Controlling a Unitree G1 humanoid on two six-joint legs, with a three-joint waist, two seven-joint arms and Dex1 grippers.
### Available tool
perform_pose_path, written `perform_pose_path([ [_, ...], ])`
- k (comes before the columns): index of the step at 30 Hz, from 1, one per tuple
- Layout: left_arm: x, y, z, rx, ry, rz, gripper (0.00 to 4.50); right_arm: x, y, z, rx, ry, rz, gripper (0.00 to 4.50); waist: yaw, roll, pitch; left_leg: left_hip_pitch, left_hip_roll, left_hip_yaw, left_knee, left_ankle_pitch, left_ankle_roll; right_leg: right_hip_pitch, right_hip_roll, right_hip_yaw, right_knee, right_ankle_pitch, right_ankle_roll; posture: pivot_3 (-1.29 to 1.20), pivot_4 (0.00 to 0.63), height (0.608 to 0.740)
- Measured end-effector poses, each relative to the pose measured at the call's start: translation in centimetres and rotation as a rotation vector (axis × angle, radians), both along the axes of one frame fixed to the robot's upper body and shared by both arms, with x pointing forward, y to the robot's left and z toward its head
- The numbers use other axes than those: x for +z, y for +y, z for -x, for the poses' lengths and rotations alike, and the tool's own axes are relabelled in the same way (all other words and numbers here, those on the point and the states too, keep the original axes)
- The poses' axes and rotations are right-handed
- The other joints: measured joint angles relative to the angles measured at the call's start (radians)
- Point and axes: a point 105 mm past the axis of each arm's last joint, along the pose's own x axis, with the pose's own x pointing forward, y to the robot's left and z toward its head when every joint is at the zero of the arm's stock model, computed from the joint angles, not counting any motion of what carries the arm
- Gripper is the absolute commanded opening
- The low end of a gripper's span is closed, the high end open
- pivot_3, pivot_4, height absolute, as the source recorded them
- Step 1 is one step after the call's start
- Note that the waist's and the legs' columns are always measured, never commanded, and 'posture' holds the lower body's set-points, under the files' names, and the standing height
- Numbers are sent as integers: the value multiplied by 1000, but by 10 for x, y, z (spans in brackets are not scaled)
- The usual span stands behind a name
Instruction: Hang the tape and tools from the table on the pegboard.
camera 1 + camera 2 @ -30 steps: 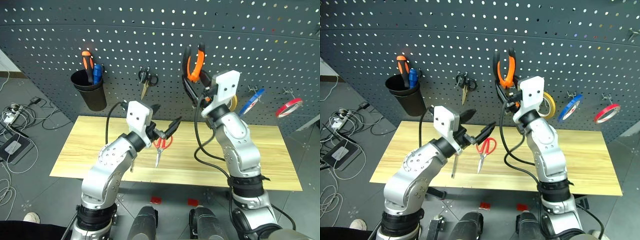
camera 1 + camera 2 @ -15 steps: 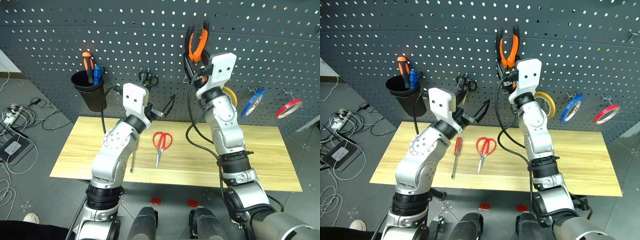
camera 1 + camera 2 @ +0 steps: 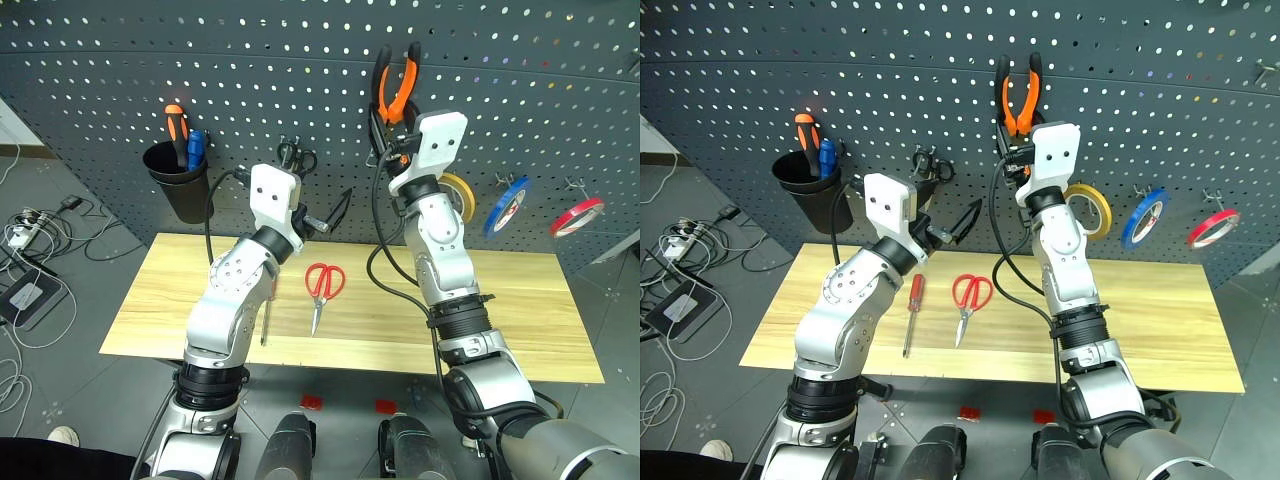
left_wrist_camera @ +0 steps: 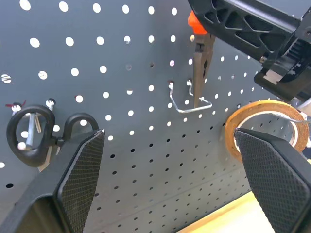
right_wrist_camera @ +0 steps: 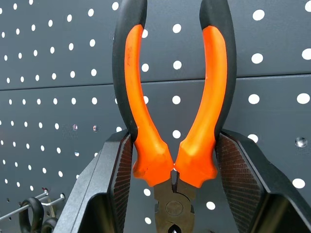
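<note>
While on the table: one scissors (red), one screwdriver.

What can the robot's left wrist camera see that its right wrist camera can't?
Left wrist view alone: the yellow-tan tape already on the pegboard, a bare double wire hook just under the pliers' steel nose, a strip of the table, and the open left hand.

Right wrist view alone: the pliers' orange-and-black handles, squeezed by the right hand.

Both: the pegboard, the pliers and the small black-handled scissors hanging there.
</note>
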Motion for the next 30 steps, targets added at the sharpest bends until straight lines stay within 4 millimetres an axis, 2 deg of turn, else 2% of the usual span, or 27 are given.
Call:
perform_pose_path([
  [12, 0, 0, -2, 1, 2, -4, 4500, 2, -5, -10, -38, 18, -7, 2361, 18, 0, 0, 2, 0, 1, 0, 0, 0, 1, 0, 2, 0, 0, 0, 254, 193, 740],
  [30, 2, 0, -2, 1, -6, -6, 4500, 3, -9, -12, -60, 29, -28, 2361, 20, 0, 0, 2, 0, 1, 0, 0, 0, 1, 0, 2, 0, 0, 0, 258, 200, 740],
])
